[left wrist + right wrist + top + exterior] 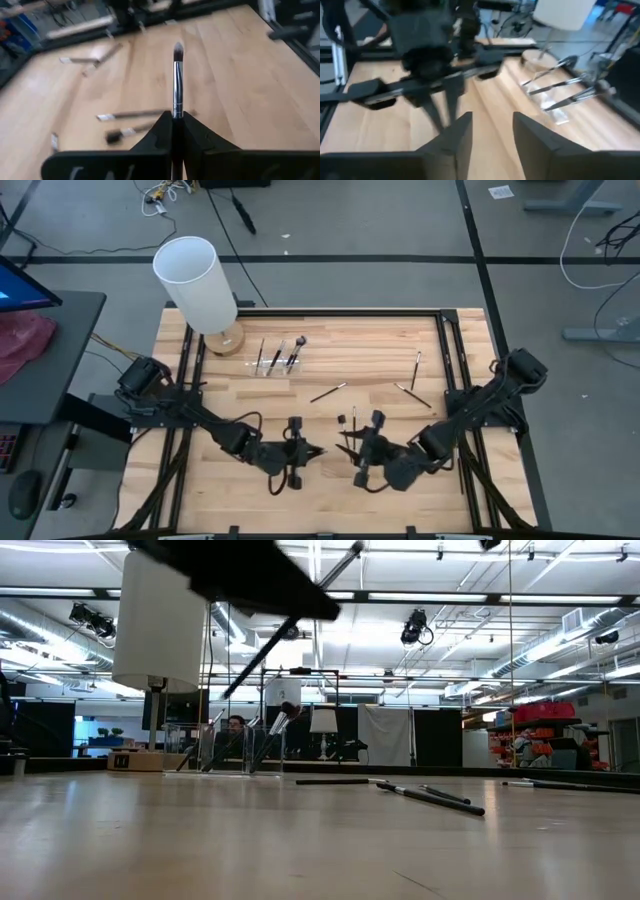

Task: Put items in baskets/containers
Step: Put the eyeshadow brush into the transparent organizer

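My left gripper (318, 452) hangs over the table's near middle, shut on a makeup brush (177, 75) with a silver ferrule and a dark bristle head. My right gripper (342, 448) faces it from the right, open and touching nothing (492, 132). The clear holder (280, 363) stands at the far left beside the lamp base, and three brushes (560, 82) lean in it, heads up. Two brushes (346, 420) lie flat under the right gripper's fingers. Three more lie farther off: one at mid table (328, 392) and two on the right (412, 394) (417, 368). My left gripper pinches the brush between its two fingers at the handle, just behind the silver ferrule (176, 114). The fingers lie across the brush. Ferrule and bristle head (178, 50) stick up above the fingers toward the table's right. The brush is lifted clear of the table.
A tall white cylinder (195, 280) on a round wooden base stands at the far left corner, right next to the holder. Black frame rails (450, 350) run along the table's edges. Bare wood lies along the near edge (300, 840).
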